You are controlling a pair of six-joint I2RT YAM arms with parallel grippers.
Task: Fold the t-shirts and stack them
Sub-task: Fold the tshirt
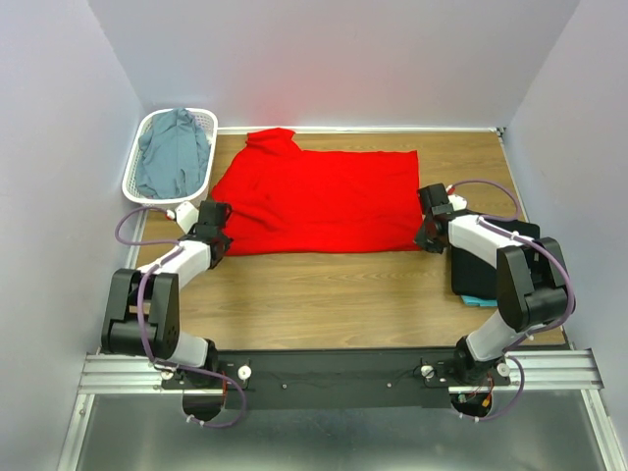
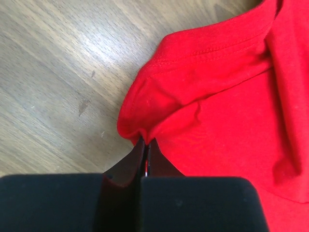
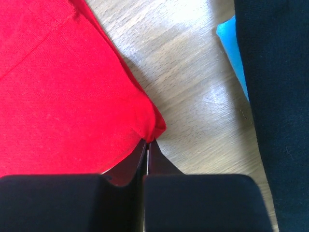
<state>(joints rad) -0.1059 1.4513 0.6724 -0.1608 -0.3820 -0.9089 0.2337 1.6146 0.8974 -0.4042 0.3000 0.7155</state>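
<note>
Item, near left: left fingers (image 2: 129, 166), together and clamped on the near-left corner of the red shirt (image 1: 319, 201), with the cloth puckered into a small fold at the tips. Item, near right: right fingers (image 3: 128, 164), together and pinching the near-right hem corner of the same shirt. Only the very tip of the cloth is caught, so this hold looks the slighter of the two. Red shirt: spread flat across the middle of the tabletop (image 1: 324, 294), with a lobe of cloth, probably a sleeve, reaching toward the far edge. Step judged in hand: pulling the near edge toward the arm bases to straighten and flatten the shirt. To do it well: draw both corners together and level, keep the hem taut between the arms, stay low over the tabletop, and lay the edge down square before letting go. A lopsided pull would skew the shirt, and the right pinch may slip. Room: bare wood between the shirt and the arm bases, and only a narrow strip beyond the shirt to the far edge. Right side: black shirt (image 3: 280, 121) lying on a teal shirt (image 3: 229, 38), near the right fingers and close to the right edge. Far left corner: basket (image 1: 130, 182) holding the grey-blue shirt (image 1: 175, 162), apart from the red shirt.
</note>
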